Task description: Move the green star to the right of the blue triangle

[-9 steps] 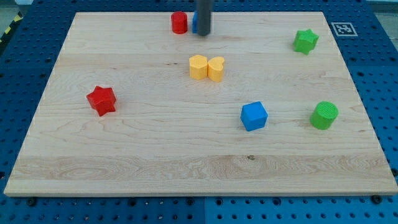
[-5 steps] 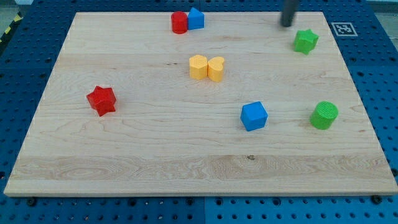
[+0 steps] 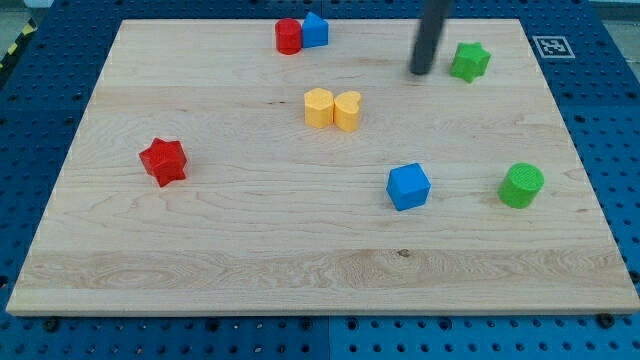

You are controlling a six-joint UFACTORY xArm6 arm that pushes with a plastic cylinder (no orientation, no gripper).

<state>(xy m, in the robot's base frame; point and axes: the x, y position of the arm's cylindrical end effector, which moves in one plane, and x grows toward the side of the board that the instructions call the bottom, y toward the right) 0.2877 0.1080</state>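
Note:
The green star point(image 3: 468, 61) lies near the view's top right of the wooden board point(image 3: 200, 250). The blue triangle point(image 3: 316, 29) sits at the view's top edge, touching a red cylinder point(image 3: 288, 36) on its left. My tip point(image 3: 420, 70) is on the board just left of the green star, a small gap between them, and well to the right of the blue triangle.
Two yellow blocks point(image 3: 333, 108) sit side by side below the blue triangle. A blue cube point(image 3: 408, 186) and a green cylinder point(image 3: 522, 185) lie at the view's right. A red star point(image 3: 163, 161) lies at the left.
My tip went from the blue triangle across to the top right, then back left and down. The green star has shifted left and slightly up. Other blocks are unmoved.

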